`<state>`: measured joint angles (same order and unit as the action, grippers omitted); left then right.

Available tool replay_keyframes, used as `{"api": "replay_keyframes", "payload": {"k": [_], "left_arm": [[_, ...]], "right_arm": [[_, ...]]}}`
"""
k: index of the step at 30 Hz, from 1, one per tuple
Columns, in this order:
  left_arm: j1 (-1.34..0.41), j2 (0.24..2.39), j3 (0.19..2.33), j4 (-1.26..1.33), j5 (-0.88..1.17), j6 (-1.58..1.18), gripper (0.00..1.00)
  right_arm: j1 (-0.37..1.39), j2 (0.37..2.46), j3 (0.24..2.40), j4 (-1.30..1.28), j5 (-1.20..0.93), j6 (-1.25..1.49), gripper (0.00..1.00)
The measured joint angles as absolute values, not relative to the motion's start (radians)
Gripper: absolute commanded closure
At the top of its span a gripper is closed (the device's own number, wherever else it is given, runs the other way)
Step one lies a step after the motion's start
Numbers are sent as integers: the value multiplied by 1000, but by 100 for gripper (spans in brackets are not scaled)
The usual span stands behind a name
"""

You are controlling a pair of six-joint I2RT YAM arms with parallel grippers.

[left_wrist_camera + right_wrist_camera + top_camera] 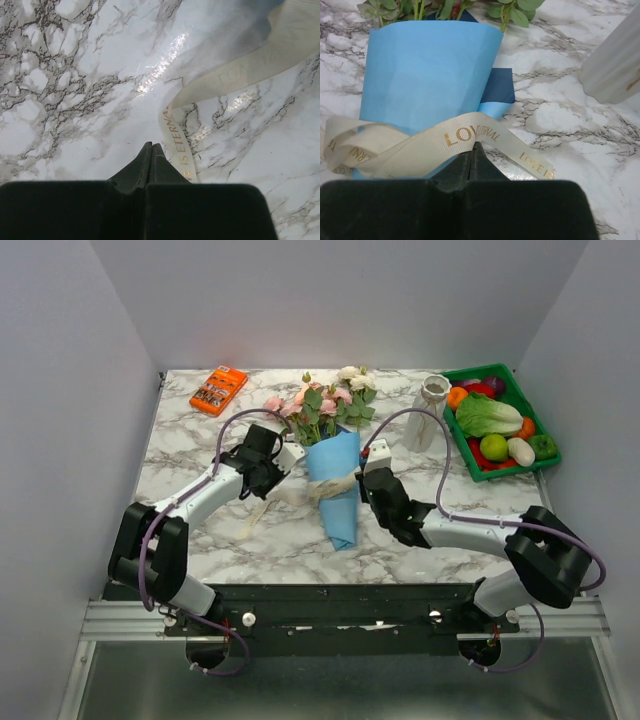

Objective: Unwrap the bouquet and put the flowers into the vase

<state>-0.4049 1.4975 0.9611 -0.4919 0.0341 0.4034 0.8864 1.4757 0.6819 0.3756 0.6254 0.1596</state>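
The blue paper-wrapped bouquet of pink and cream roses [345, 455] lies on the marble table [190, 430]; left hand [151, 145] and right hand [472, 145] are both pinched together at its cream ribbon [465, 136]

Marble table [200, 445]: bouquet [338, 485], vase [428, 415], veg tray [482, 371], box [218, 389].

Blue bouquet wrap [340, 490], cream gold-lettered ribbon [465, 137], grey-veined marble table [200, 440]

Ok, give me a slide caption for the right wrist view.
Shut right gripper at the cream ribbon tied around the blue-wrapped bouquet.
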Motion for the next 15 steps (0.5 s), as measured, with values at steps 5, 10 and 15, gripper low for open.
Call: {"api": "replay_keyframes", "payload": {"k": [5,10,15], "left_arm": [[-400,1477,961,-509,41,399,63],[-400,1475,957,-517,70,394,32],[-400,1510,953,-506,89,397,31]], "right_arm": [[878,1446,682,343,630,178,99],[878,1417,682,307,638,205,99],[878,1400,682,277,647,234,99]]}}
